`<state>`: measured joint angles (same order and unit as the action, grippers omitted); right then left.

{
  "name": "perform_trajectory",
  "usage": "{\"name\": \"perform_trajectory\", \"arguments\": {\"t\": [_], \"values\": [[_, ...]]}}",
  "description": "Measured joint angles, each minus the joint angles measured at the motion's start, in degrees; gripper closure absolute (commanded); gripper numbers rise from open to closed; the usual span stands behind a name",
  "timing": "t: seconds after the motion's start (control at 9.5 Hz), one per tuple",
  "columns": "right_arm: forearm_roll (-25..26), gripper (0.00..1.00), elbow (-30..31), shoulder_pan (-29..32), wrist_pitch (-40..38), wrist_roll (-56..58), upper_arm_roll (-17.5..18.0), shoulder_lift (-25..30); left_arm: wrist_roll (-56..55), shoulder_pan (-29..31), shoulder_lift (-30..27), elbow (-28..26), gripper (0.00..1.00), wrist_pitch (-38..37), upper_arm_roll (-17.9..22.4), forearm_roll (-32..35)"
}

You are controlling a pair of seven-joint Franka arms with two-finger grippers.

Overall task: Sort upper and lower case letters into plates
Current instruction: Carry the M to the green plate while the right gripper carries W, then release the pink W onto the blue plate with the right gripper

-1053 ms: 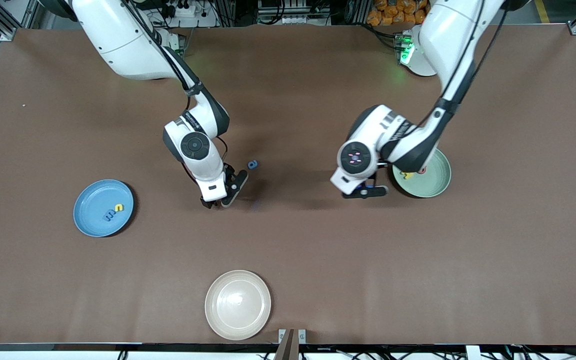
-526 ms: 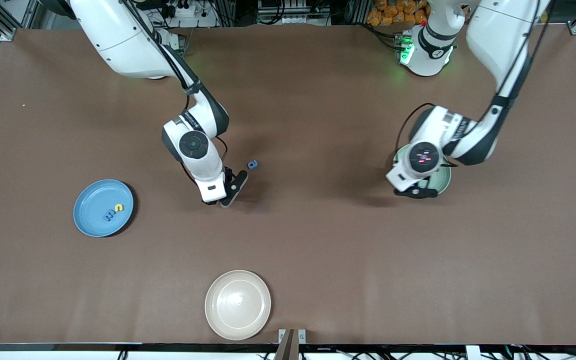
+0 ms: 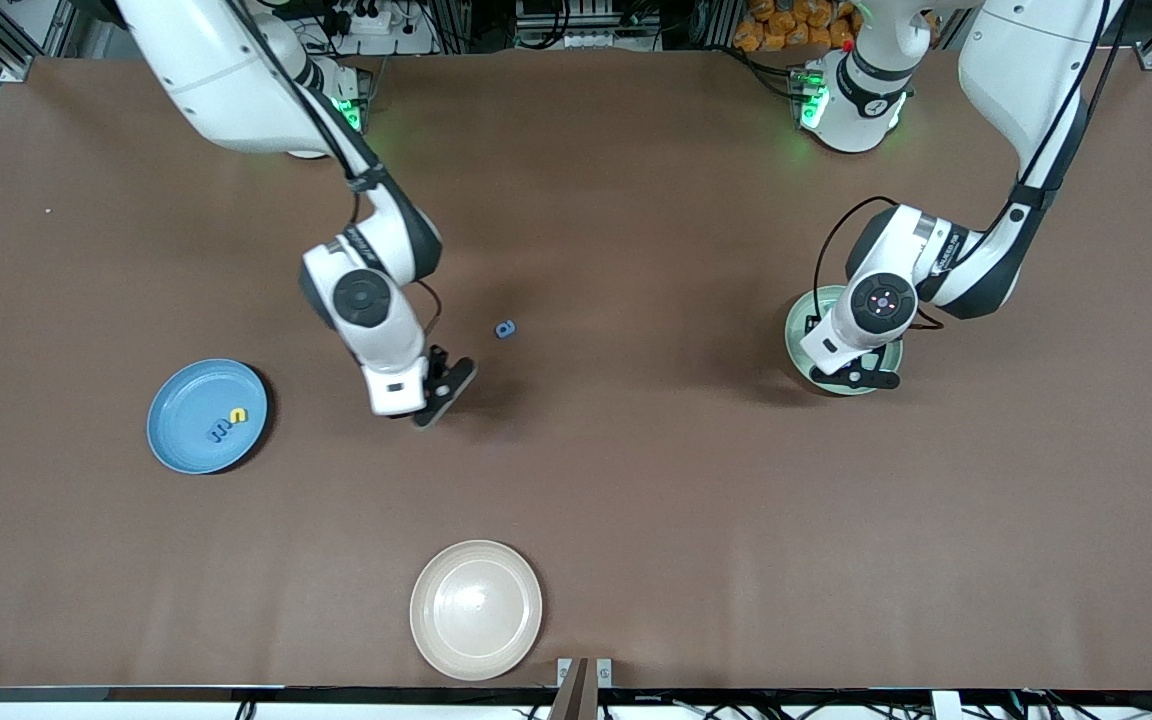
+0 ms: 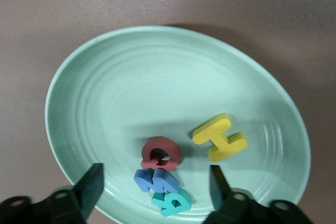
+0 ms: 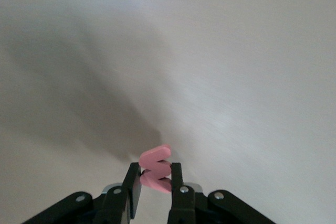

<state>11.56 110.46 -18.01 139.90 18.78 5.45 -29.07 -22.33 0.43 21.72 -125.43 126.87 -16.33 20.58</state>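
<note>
Pink letter (image 5: 155,169) — pinched in the right pincer (image 3: 433,392) over bare table (image 3: 636,500), between the blue plate (image 3: 176,440) and a lone blue letter (image 3: 505,328). Blue plate holds a yellow (image 3: 237,414) and a dark-blue letter (image 3: 219,431). Mint plate (image 4: 131,77) holds four: red (image 4: 160,152), blue (image 4: 156,180), teal (image 4: 171,201), yellow H (image 4: 219,137). Left pincer (image 4: 156,184) — fingers spread, empty, above the mint plate. Cream plate (image 3: 476,610) lies nearest the camera.
</note>
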Motion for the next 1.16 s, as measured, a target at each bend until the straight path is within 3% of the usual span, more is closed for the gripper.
{"name": "perform_trajectory", "arguments": {"t": [0.32,0.63,0.74,0.84,1.16], "values": [[0.0,1.00,-0.3,10.4,-9.3,0.1,-0.3,5.7,-0.1,0.0,-4.2,0.9,0.00,0.0,-1.6,-0.4],[0.1,1.00,0.6,21.2,-12.3,5.5,-0.5,6.2,-0.2,0.0,-8.0,3.4,0.00,-1.6,-2.1,-3.7],[0.1,0.76,1.0,25.4,-12.3,9.6,-0.6,6.2,-0.2,0.0,-8.3,5.4,0.00,-3.7,-2.2,-4.9],[0.1,0.01,1.2,28.6,-12.3,12.6,-0.6,6.2,-0.2,0.0,-8.3,7.5,0.00,-5.5,-2.2,-5.4],[0.1,0.00,1.3,29.2,-12.3,13.7,0.2,6.1,-0.2,0.0,-8.3,12.6,0.00,-10.6,-2.3,-6.2]]}}
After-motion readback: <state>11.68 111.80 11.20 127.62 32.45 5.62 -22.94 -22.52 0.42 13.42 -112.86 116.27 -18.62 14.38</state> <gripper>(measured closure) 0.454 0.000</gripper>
